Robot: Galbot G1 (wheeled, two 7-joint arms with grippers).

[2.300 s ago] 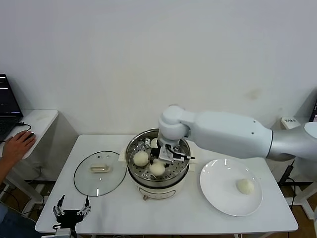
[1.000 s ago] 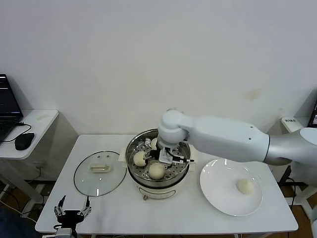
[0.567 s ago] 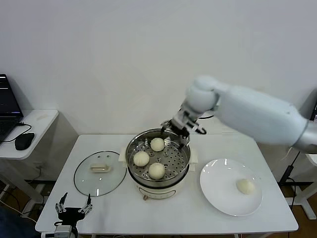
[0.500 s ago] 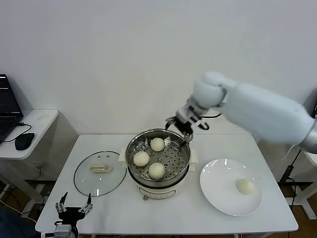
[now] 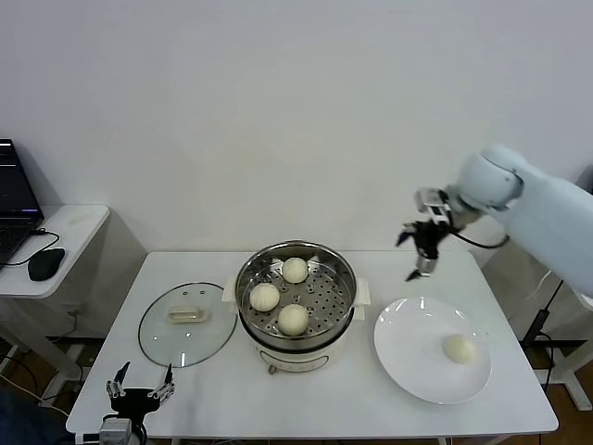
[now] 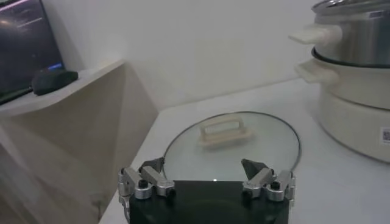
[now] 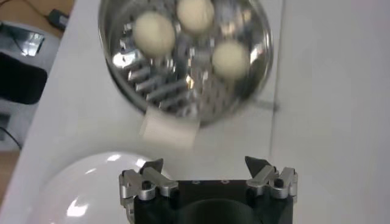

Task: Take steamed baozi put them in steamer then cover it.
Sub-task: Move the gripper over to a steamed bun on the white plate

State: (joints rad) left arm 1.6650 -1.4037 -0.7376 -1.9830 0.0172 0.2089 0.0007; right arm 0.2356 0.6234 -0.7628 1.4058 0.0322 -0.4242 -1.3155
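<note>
The steel steamer stands mid-table on its cream base with three steamed baozi on its perforated tray. A fourth baozi lies on the white plate to the right. The glass cover lies flat on the table left of the steamer. My right gripper hangs open and empty in the air beyond the plate, right of the steamer. Its wrist view looks down on the steamer, the baozi and the plate. My left gripper is parked open at the front left corner, facing the cover.
The white table ends just in front of the left gripper. A side desk with a laptop and a mouse stands to the left. A wall closes off the back.
My right gripper has risen out of the steamer and swung right and back to above the plate's far side, empty. Three baozi now show in the steamer. The left arm has stayed put.
</note>
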